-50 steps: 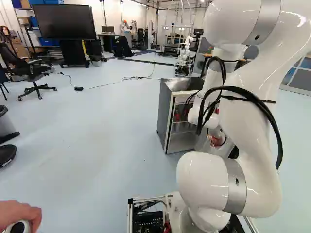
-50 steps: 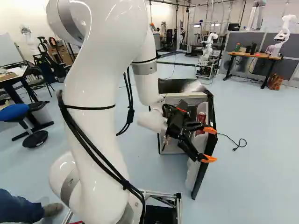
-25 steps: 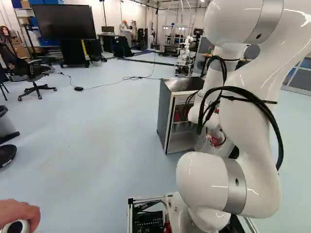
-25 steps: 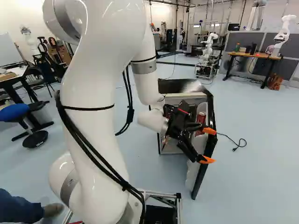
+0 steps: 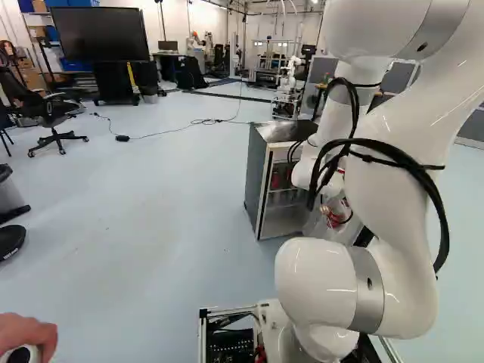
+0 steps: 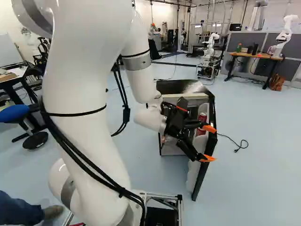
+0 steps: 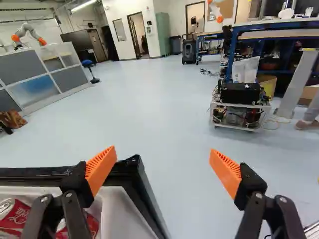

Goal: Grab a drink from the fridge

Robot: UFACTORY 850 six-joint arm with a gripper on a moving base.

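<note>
Task status, judged: access gained, grasp pending. At the end of the white, round-jointed arm (image 6: 84, 117): black two-finger gripper (image 7: 163, 150), spread wide, holding nothing. Just beyond: black-framed fridge door (image 7: 143, 199), standing open, its top corner close to one finger; contact not determinable. Inside its door shelf (image 6: 201, 141), beside that same finger: red metal drink cans (image 7: 15, 219), ungripped. Remaining: shift towards the cans, straddle one, close, lift above the shelf wall, withdraw. Caution: likely to catch the door rim if moved sideways too low.

Materials: arm shells, glossy and smooth, with flexible black cables (image 6: 126, 114) strapped alongside; finger pads (image 7: 102, 169), orange, wedge-shaped and ribbed; door liner (image 7: 122, 214), pale and apparently moulded plastic, set in a thick black frame; cans, cylindrical and rigid, with silvery lids, probably slippery if chilled; grey, boxy fridge body (image 5: 255, 178), flat-sided, with shiny top panel and shelves inside.
</note>
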